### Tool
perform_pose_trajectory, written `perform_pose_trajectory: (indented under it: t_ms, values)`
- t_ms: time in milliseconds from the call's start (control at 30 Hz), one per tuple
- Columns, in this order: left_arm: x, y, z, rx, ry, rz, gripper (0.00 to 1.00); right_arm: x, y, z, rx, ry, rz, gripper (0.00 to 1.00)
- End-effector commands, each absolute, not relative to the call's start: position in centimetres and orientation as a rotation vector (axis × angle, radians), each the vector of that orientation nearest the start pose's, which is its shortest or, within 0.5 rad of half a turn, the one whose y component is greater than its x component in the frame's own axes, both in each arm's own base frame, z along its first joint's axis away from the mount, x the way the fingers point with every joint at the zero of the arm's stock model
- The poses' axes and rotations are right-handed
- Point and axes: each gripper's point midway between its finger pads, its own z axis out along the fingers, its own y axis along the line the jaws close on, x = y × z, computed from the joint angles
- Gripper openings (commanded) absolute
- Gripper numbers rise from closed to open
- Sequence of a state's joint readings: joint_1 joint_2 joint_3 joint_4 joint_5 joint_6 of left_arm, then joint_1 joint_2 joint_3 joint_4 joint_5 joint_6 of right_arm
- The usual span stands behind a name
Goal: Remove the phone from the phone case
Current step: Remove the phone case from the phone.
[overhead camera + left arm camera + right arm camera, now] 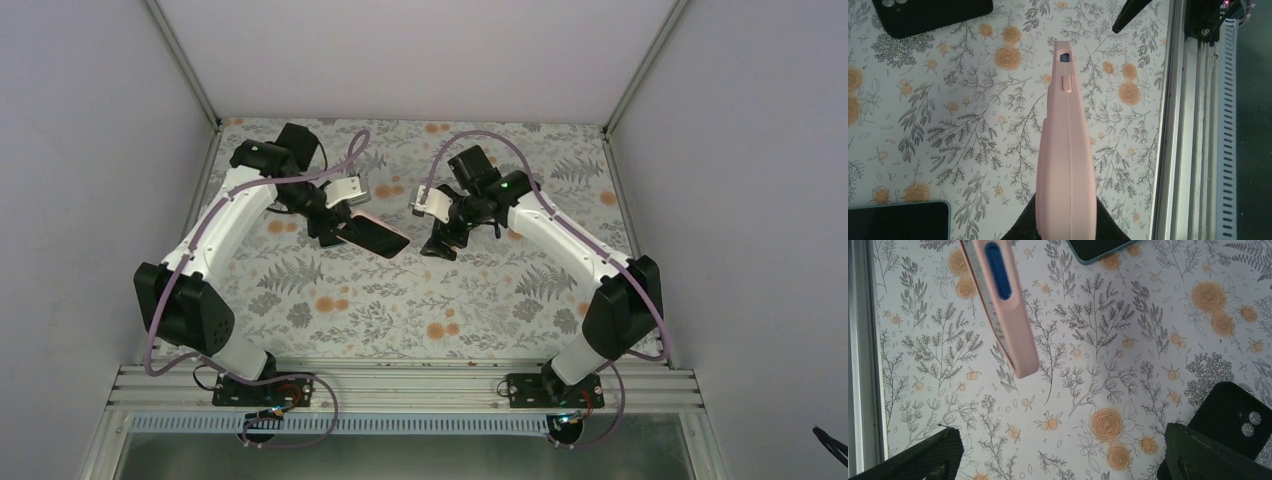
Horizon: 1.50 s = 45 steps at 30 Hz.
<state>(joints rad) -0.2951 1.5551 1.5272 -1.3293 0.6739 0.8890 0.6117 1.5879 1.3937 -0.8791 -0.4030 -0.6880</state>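
The phone in its pink case [378,235] is held above the flowered table by my left gripper [335,232]. In the left wrist view the pink case [1066,150] shows edge-on, with the gripper [1066,222] shut on its near end. My right gripper [440,245] is open and empty, just right of the case and not touching it. In the right wrist view the pink case [1003,310] hangs at the upper left, with the blue phone showing through a side cut-out. The right gripper [1063,455] sits below it, its fingers [923,460] spread wide.
A black phone case [1235,415] with camera holes lies on the table next to my right finger; it also shows in the left wrist view [933,15]. A phone in a teal case [895,220] lies flat nearby and shows in the right wrist view [1095,247]. The metal rail [1193,125] runs along the table's near edge.
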Motion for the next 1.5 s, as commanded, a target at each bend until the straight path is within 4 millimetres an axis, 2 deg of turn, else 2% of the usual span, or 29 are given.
perform_pose_trajectory:
  t_ms: [0,267,433,467,633,800,1233,1467]
  values:
    - [25.3,-19.6,24.4,1.565,2.046,-0.820,0.02,28.1,28.6,18.4,-1.665,1.938,0.584,0.99]
    - [25.1,-20.1,25.0,1.557,2.014,-0.864,0.02,29.2,29.5,18.0,-1.639,1.943,0.612,0.98]
    - [25.0,-20.2,25.0,1.558,2.009,-0.878,0.02,30.2,29.8,18.7,-1.594,1.932,0.601,0.98]
    - [25.0,-20.2,25.0,1.558,2.010,-0.879,0.02,30.6,29.9,17.8,-1.595,1.956,0.604,0.98]
    - [24.9,-20.2,25.0,1.559,2.009,-0.879,0.02,31.3,30.1,17.7,-1.580,1.966,0.620,0.98]
    - [24.8,-20.3,25.3,1.558,2.000,-0.889,0.02,31.9,30.0,17.2,-1.576,1.982,0.600,0.97]
    - [24.5,-20.6,25.3,1.557,1.991,-0.938,0.02,33.0,29.8,17.8,-1.541,1.986,0.612,0.97]
    - [22.9,-21.8,24.8,1.596,1.983,-1.001,0.02,34.7,30.1,17.4,-1.517,2.011,0.579,0.95]
